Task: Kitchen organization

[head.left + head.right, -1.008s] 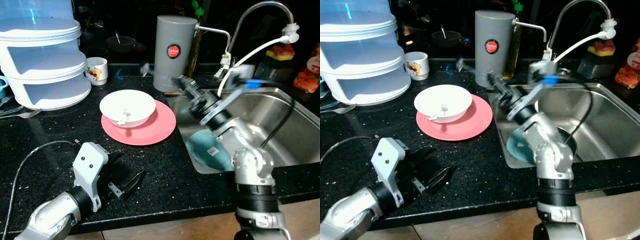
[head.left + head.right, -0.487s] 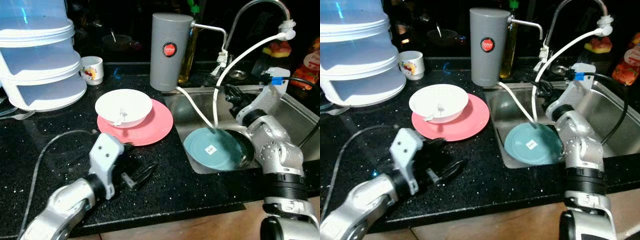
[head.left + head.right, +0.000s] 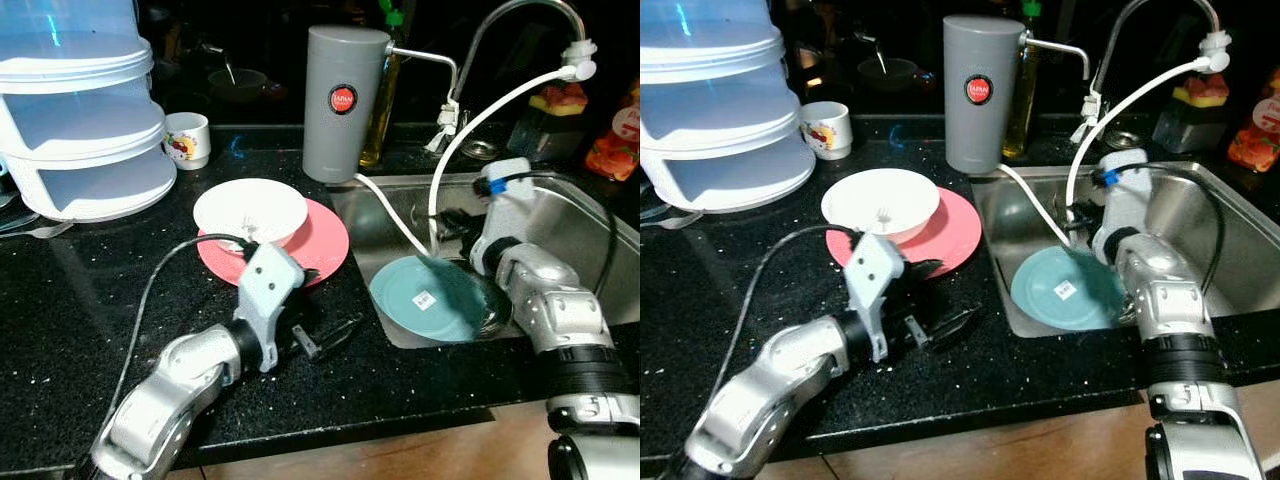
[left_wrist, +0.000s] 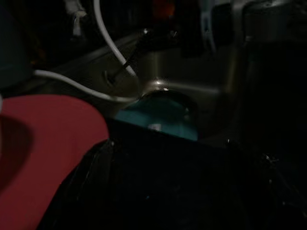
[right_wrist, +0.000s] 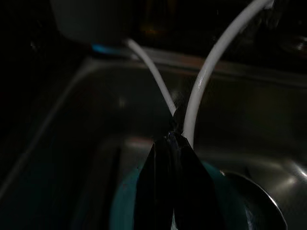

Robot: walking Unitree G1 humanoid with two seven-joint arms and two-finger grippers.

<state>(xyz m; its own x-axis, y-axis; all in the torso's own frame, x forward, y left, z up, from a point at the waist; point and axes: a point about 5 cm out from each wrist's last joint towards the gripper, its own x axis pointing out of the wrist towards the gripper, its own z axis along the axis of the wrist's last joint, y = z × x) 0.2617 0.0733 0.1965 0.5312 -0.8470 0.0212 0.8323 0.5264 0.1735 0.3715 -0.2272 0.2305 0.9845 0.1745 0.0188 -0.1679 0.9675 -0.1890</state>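
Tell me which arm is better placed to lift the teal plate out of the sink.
Right: its tool hangs inside the sink just above the teal plate; the left tool is over the counter.

We cannot read the label on the teal plate (image 3: 428, 297); the right arm hides that plate's far edge; the stacked white container (image 3: 80, 110) is cut off at the frame's edge; the red plate (image 4: 45, 148) runs off the dark left wrist view.
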